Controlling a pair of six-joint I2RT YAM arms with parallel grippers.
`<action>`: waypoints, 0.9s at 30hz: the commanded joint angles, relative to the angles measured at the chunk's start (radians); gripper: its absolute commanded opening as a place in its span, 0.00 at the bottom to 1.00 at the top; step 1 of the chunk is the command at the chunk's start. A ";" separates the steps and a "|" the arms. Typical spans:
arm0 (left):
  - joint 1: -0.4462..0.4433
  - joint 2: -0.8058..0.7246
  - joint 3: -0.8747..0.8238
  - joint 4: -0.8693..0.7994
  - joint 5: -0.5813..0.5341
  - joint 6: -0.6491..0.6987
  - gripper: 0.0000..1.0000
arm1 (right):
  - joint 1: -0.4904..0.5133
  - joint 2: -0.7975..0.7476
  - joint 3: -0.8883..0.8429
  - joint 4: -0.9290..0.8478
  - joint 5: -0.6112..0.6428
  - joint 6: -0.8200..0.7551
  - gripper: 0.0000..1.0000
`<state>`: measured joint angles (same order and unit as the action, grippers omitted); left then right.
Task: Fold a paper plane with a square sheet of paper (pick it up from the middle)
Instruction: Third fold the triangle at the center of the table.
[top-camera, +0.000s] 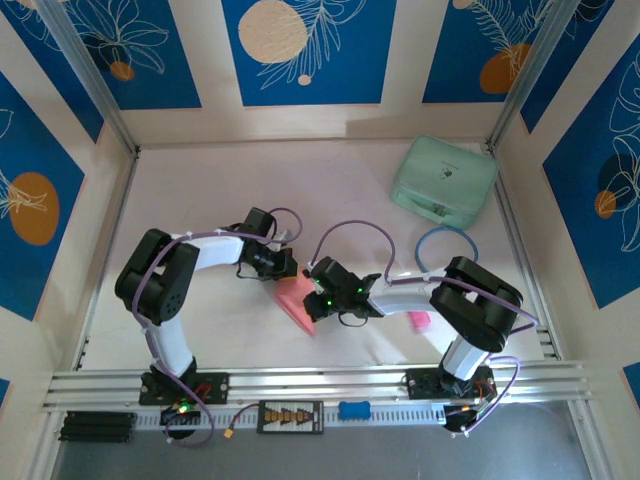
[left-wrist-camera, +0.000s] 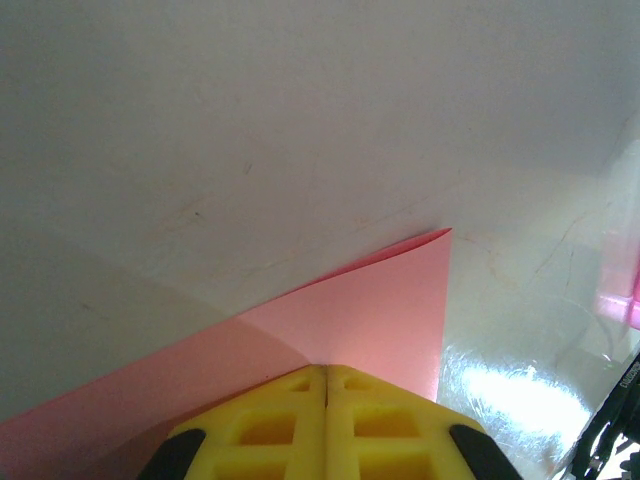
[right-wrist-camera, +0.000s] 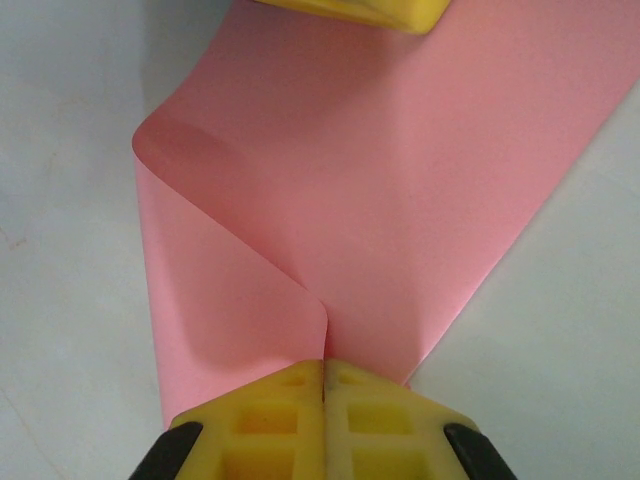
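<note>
Operator: Paper position, overhead view: the square sheet of paper sits near the front middle of the counter, between my two wrists, with one corner pointing toward the bases. The mint-green case is well apart at the far right. A small bright-pink stick lies just beside my right arm.

Checker: Grip state?

Operator: Left wrist view: the left jaws are closed, yellow pads pressed flush. The sheet runs in under them, and a faint crease leads to the seam, so I judge they pinch its edge. One sharp corner points away from the pads over the glossy, faintly scratched counter.

Checker: And the right?

Operator: Right wrist view: the right jaws are closed on the sheet, gathering a raised ridge at the seam. One side curls over in a soft roll, not a crease. The left pads touch the far edge.

Checker: Procedure for the fold?

Operator: My judgement: the paper is thin, matte and springy.
1. Bring the edges level before pressing.
2. Hold both pinches lightly to avoid tearing.
3. Flatten the roll against the counter for a straight crease.

Folding is at an early stage.
</note>
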<state>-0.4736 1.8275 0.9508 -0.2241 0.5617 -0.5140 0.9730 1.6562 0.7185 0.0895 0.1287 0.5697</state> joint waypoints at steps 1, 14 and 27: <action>-0.008 0.005 -0.026 -0.036 -0.022 0.015 0.03 | -0.001 0.013 0.018 -0.013 0.002 0.010 0.00; -0.008 -0.002 -0.027 -0.034 -0.027 0.012 0.04 | 0.009 0.028 0.013 -0.022 0.005 0.027 0.00; -0.009 -0.138 -0.008 -0.061 -0.117 -0.035 0.24 | 0.014 0.028 -0.004 -0.001 0.001 0.032 0.00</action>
<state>-0.4763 1.7706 0.9497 -0.2523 0.5041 -0.5350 0.9810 1.6665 0.7273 0.0933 0.1284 0.5892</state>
